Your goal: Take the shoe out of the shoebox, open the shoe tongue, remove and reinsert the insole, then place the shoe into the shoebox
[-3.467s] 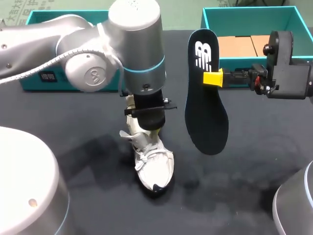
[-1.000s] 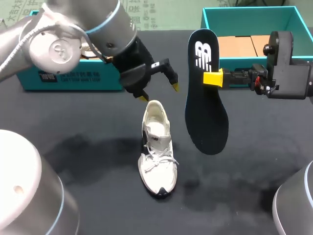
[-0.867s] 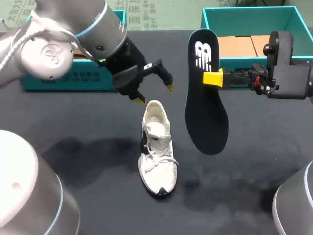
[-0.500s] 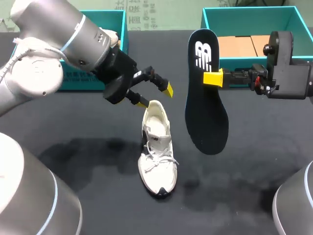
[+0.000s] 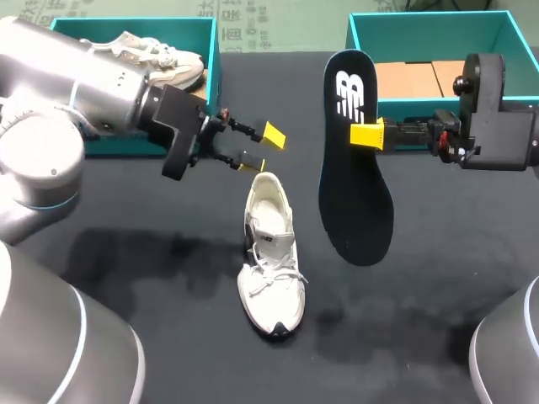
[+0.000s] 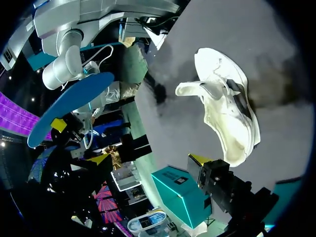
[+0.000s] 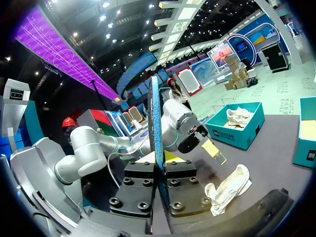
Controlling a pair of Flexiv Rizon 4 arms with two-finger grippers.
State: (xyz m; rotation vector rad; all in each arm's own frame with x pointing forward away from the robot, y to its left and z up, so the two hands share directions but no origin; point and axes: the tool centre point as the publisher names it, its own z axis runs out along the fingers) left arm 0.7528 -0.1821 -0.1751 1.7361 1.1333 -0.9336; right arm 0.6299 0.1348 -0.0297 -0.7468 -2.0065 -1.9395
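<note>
Now: left pincer [image 5: 262,147], fingers wide and empty, drawn back off the white shoe [image 5: 269,252], which lies free on the table [image 5: 438,286], mouth open; right pincer [image 5: 368,135] unmoved, clamped on the dark insole [image 5: 355,194] aloft beside the shoe, so reinsertion likely follows.

The white shoe [image 5: 270,252] lies on the black table [image 5: 126,227], its toe toward the camera and its opening wide and facing up. The left gripper [image 5: 262,147] hovers just behind the heel with its fingers apart, touching nothing. The right gripper [image 5: 368,135] grips the dark insole [image 5: 354,168] at its edge, so that the insole hangs upright above the table, beside the shoe. The left shoebox [image 5: 210,67] contains another white shoe [image 5: 152,50]. In the right shoebox [image 5: 438,38] lies brown cardboard [image 5: 417,80].
</note>
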